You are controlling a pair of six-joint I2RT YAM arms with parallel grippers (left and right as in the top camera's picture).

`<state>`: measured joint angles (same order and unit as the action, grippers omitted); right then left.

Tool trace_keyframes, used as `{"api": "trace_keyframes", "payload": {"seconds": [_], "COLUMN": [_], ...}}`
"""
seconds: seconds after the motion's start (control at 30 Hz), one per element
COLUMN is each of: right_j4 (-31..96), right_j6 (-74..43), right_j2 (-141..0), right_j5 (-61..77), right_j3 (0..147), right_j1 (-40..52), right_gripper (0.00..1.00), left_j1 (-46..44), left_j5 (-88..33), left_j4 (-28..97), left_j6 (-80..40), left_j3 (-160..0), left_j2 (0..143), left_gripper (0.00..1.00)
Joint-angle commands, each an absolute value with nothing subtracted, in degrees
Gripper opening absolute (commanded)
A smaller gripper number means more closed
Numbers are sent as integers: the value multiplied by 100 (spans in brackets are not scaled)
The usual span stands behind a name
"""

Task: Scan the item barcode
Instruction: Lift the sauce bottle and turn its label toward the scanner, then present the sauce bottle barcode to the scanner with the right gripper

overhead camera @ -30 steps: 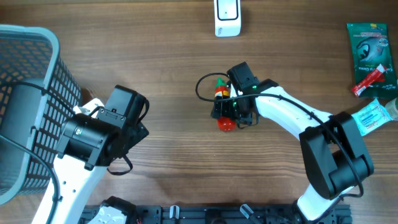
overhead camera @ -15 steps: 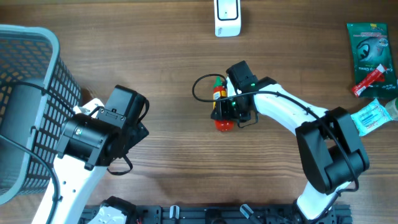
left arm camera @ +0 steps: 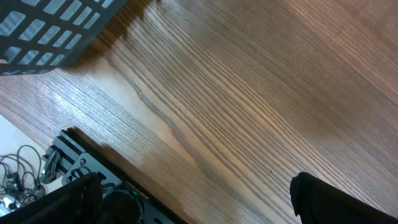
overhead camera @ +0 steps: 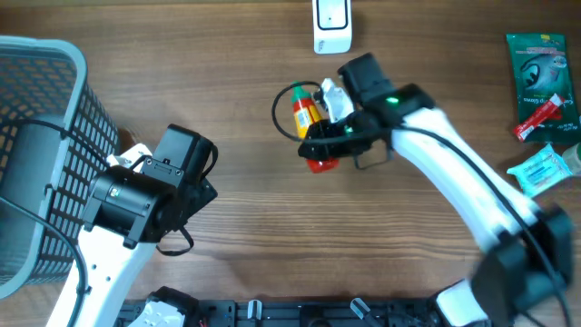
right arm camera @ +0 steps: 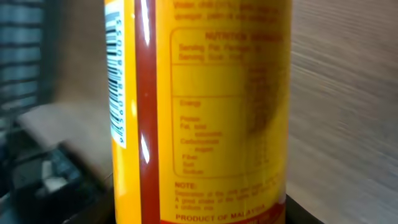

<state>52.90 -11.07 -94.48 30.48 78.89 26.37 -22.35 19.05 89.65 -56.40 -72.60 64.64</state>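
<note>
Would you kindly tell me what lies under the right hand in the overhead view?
A yellow-labelled bottle, gripped by the right hand. Its green end and red end stick out; the hand covers its middle. The right wrist view shows its barcode.

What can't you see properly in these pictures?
The smallest words on the bottle: right wrist view, too blurred to read.
Digits of the barcode: right wrist view, blurred and turned sideways.
The scanner: overhead, its top is cut off by the picture's edge.
The basket: overhead, its left part is cut off by the edge.
</note>
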Motion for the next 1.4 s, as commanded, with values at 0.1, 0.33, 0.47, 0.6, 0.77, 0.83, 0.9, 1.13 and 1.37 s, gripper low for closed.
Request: {"api": "trace_keyframes", "payload": {"seconds": [0.1,0.33,0.47,0.6,0.77,0.83,0.9,1.13,1.37], "right_j4": [6084,7216,7542,7653,7273,7032,6729,5878,5218], "right_j6": [23,346,362,368,266,108,106,-633,-591], "right_j2": [-7649,-6606,-6333,-6300,-6316,-6344,-6427,-6801,-7616], "right_j5": [4320,4289,4163,4021,3232,2882,2580,248,-1240], "right_j3": [8058,8051,8014,8014,8014,8014,8014,8014,8014], "right_j1": [2711,3299,3492,3492,3492,3492,3492,3492,3492], "right_gripper": [38,38,38,38,41,43,43,38,39], "left_j1": [-2250,-2250,-2250,-2250,-2250,-2250,-2250,-2250,-2250], "left_j5": [2021,2021,2021,2021,2021,2021,2021,2021,2021], "left_j4": [8962,8962,8965,8965,8965,8965,8965,8965,8965], "left_j6": [-5590,-5590,-5590,-5590,-5590,-5590,-5590,-5590,-5590], "left_j3": [-7277,-7277,-7277,-7277,-7277,-7277,-7277,-7277,-7277], "left_j2": [6418,6418,6418,6418,6418,6418,6418,6418,6418], "left_gripper": [100,100,100,100,100,100,100,100,100]}}
